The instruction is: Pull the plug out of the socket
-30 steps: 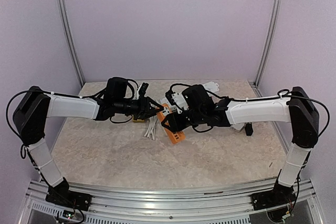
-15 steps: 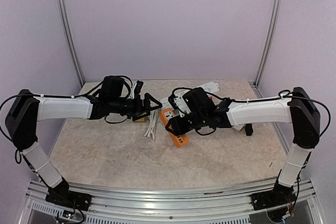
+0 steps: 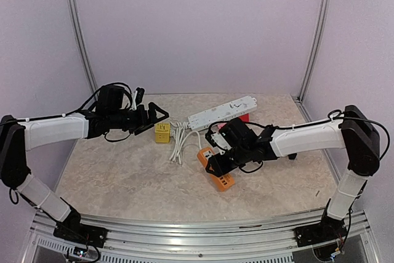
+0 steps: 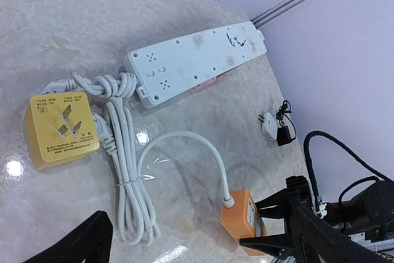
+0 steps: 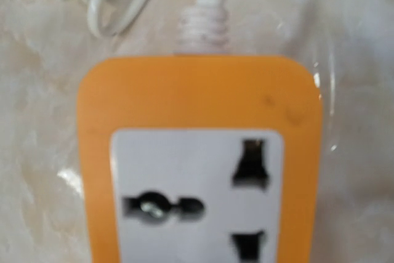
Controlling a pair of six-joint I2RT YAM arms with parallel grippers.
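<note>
The left gripper [image 3: 159, 118] is spread wide and empty. The plug [image 4: 61, 129] lies prongs-up on the table [image 3: 123, 177] near it, well apart from the socket [image 5: 197, 90] — that one's pinched in the right gripper [image 3: 215, 163].

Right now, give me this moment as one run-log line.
left gripper: open, empty | right gripper: gripping orange socket | yellow plug: unplugged, on table, prongs up

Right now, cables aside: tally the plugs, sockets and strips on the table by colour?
Yellow: 1, the plug
Orange: 1, the socket
White: 2, the power strip and the small adapter
Total: 4
</note>
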